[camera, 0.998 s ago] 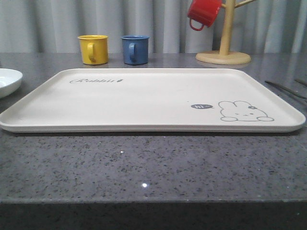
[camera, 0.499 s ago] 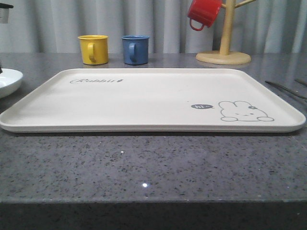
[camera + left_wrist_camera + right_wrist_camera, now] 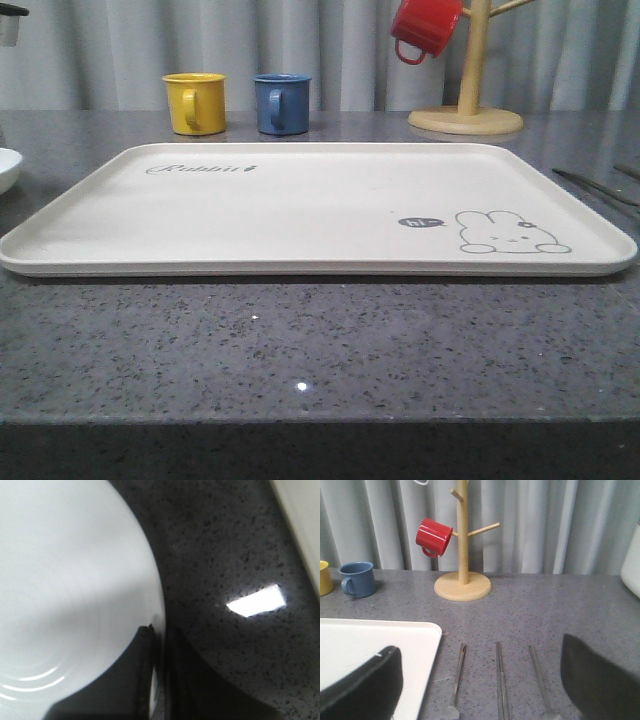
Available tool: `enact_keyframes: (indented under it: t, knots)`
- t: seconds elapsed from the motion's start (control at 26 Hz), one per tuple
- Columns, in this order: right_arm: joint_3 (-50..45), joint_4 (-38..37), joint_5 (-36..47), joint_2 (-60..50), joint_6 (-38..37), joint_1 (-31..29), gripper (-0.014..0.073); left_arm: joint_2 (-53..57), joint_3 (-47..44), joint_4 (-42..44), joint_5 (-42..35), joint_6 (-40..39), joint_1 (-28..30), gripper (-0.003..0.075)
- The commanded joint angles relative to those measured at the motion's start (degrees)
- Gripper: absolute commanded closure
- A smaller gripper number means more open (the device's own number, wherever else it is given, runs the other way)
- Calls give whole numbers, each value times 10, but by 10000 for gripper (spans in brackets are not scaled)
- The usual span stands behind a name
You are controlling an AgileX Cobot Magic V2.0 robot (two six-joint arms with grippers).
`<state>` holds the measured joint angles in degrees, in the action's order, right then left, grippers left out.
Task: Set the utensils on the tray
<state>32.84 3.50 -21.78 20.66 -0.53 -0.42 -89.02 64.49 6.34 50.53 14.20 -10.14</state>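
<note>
The cream tray (image 3: 320, 205) lies flat in the middle of the counter with nothing on it. Three slim silver utensils (image 3: 500, 680) lie side by side on the counter just right of the tray's edge (image 3: 427, 645); in the front view they are thin lines (image 3: 595, 185) at the far right. My right gripper (image 3: 480, 690) hangs open above them, its dark fingers (image 3: 362, 685) far apart. My left gripper (image 3: 159, 630) is shut on the rim of the round white plate (image 3: 65, 580), left of the tray (image 3: 305, 520).
A yellow mug (image 3: 195, 102) and a blue mug (image 3: 281, 103) stand behind the tray. A wooden mug tree (image 3: 467, 100) with a red mug (image 3: 425, 28) stands at the back right. The white plate's edge (image 3: 8, 168) sits at the counter's far left.
The white plate has slid left, showing less at the front view's left edge. A dark part of the left arm has come in at the top left corner.
</note>
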Motion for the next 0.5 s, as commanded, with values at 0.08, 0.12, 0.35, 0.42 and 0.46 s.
enact_keyframes:
  t: [0.08, 0.12, 0.35, 0.42, 0.46]
  knots:
    - [18, 0, 43, 8, 5, -3, -62, 54, 38, 10, -2, -11, -21, 738]
    - [18, 0, 43, 8, 5, -3, -62, 60, 46, 13, -2, -12, -29, 738]
    - [18, 0, 43, 8, 5, -3, -62, 96, 87, 20, -4, -12, -80, 738]
    - [18, 0, 43, 8, 5, -3, -62, 102, 101, 20, -4, -12, -104, 738]
    - [18, 0, 43, 8, 5, -3, -62, 103, 106, 20, -5, -12, -115, 738]
